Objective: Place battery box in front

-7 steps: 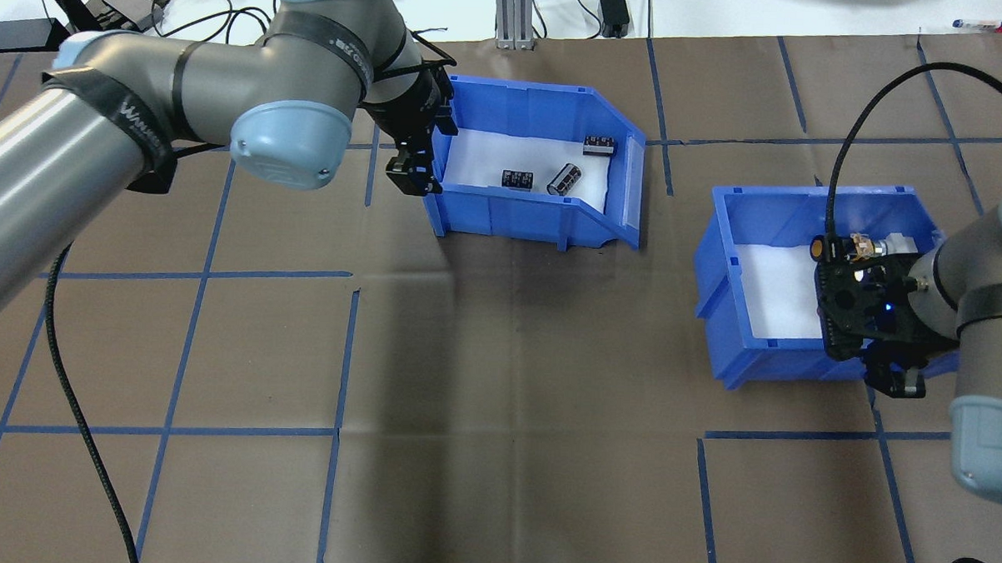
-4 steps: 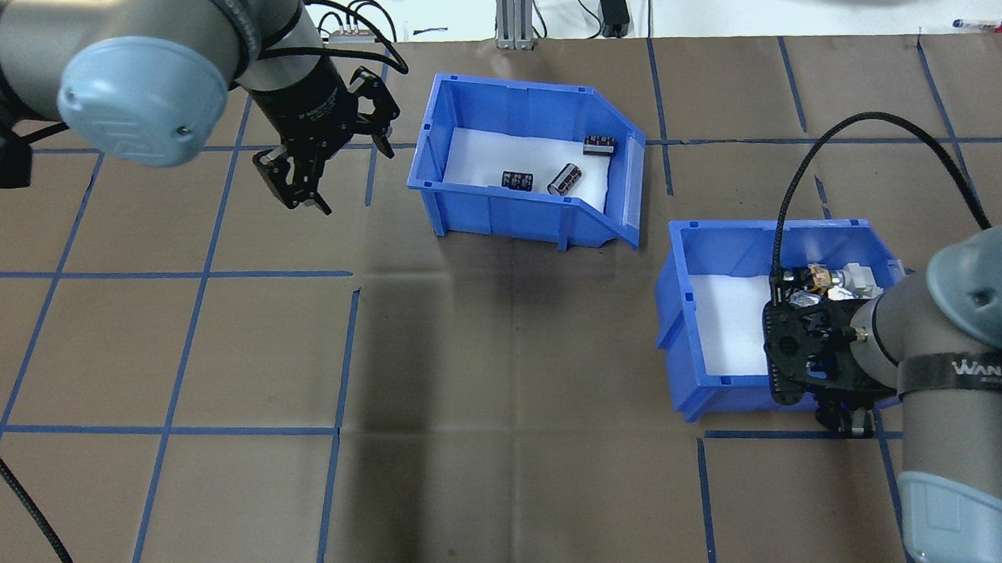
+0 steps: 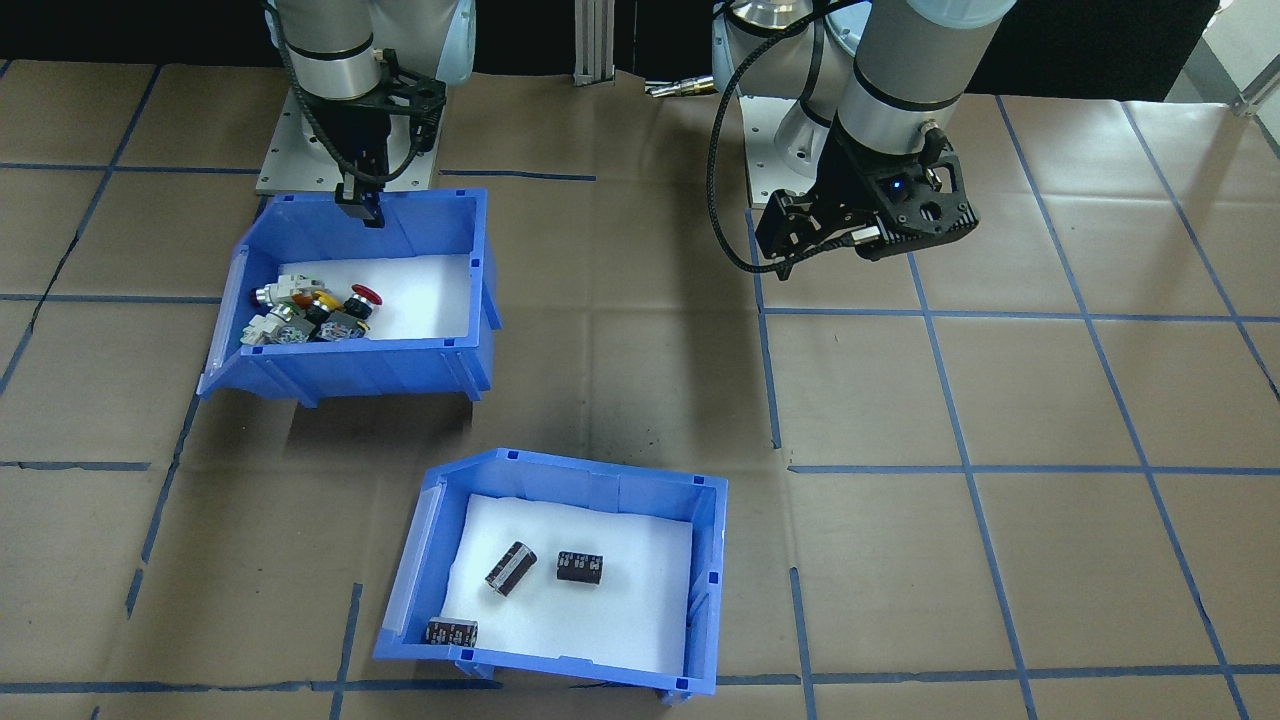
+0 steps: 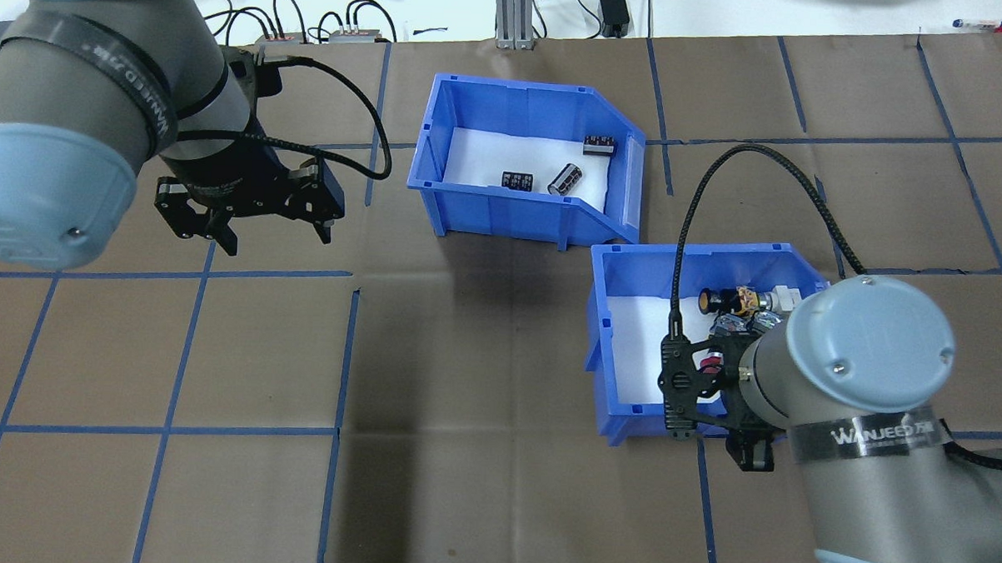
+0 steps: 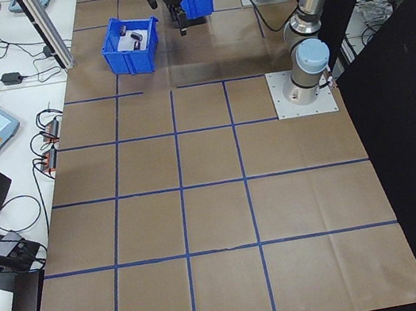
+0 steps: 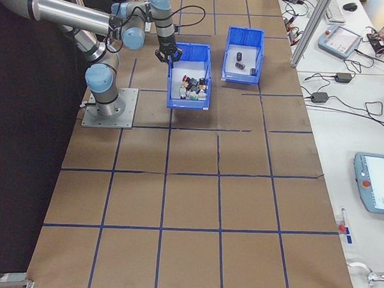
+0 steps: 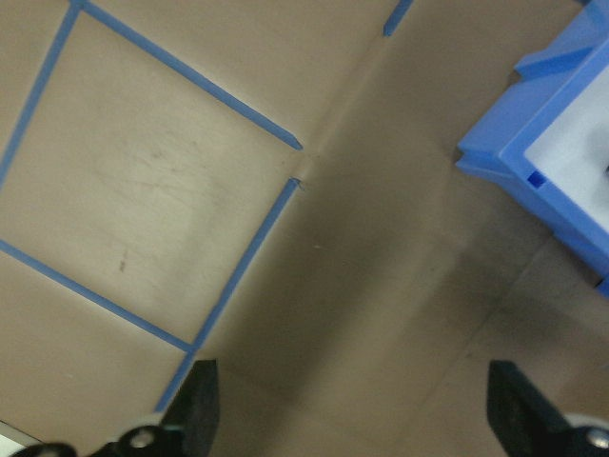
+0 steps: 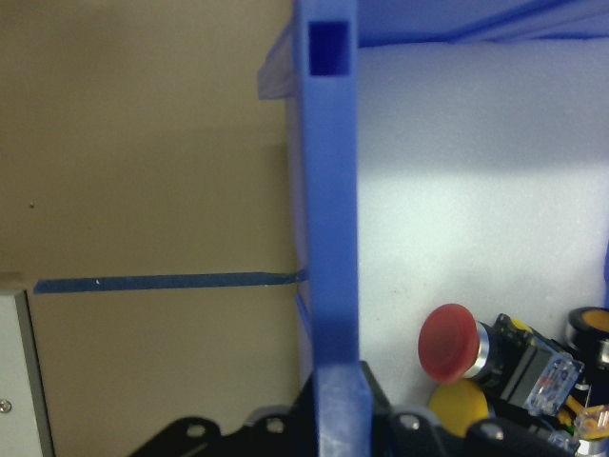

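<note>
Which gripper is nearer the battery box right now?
Left. The left gripper hangs open beside the battery box, apart from it; the right gripper is farther, clamped on the switch bin's wall.

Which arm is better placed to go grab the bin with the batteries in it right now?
Left. The left gripper hangs open and free beside the battery box. The right gripper is shut on the wall of the switch bin.

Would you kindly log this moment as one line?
left gripper: open, empty | right gripper: shut on blue plastic switch bin wall | blue plastic battery box: untouched
</note>
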